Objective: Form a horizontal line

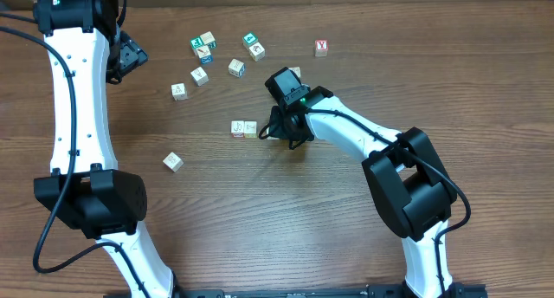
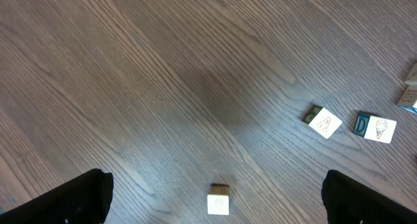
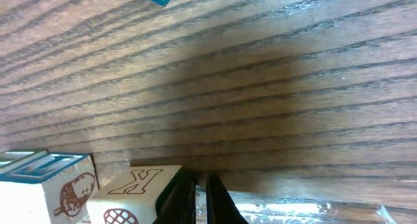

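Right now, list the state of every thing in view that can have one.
left gripper: open, holding nothing.
right gripper: shut, empty, right beside the line's end cube.
horizontal line: two cubes so far, touching side to side.
loose cube: alone, apart from the line.

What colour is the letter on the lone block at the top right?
Red, a Y on that cube; overhead view shows it best.

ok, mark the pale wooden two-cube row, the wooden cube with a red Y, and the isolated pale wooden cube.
pale wooden two-cube row [image 1: 243, 128]: overhead view, the seam where the cubes touch.
wooden cube with a red Y [image 1: 321, 48]: overhead view, its lettered top face.
isolated pale wooden cube [image 1: 172, 162]: overhead view, its top face.
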### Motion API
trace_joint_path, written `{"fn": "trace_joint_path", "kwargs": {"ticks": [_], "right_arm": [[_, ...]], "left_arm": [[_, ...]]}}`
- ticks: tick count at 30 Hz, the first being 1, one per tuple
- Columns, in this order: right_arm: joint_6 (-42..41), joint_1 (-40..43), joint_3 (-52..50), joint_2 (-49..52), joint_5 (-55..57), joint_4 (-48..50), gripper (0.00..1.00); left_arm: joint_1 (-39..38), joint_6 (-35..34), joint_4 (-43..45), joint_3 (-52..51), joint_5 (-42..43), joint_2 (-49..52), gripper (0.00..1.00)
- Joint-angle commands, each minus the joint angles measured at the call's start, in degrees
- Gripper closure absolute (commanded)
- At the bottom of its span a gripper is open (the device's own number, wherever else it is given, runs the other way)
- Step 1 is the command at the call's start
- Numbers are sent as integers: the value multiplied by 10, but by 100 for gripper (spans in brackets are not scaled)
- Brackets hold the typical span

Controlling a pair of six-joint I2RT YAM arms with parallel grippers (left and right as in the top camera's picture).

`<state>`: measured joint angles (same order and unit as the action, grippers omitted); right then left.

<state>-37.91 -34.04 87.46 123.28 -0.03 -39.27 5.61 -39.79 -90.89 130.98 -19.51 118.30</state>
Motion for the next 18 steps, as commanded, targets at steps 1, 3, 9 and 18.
{"fn": "trace_joint_path", "kwargs": {"ticks": [1,3,9,18], "right_arm": [[-13,-4,-9,3,-3,8,96],[-13,-4,-9,3,-3,13,96],[-34,-4,-9,3,-3,22,96],[-56,-4,-9,3,-16,19,96]], "left_arm": [[-4,12,-1,7,-1,-5,0],[-4,12,-1,7,-1,-5,0],[-4,12,-1,7,-1,-5,0],[-4,12,-1,7,-1,-5,0]]}}
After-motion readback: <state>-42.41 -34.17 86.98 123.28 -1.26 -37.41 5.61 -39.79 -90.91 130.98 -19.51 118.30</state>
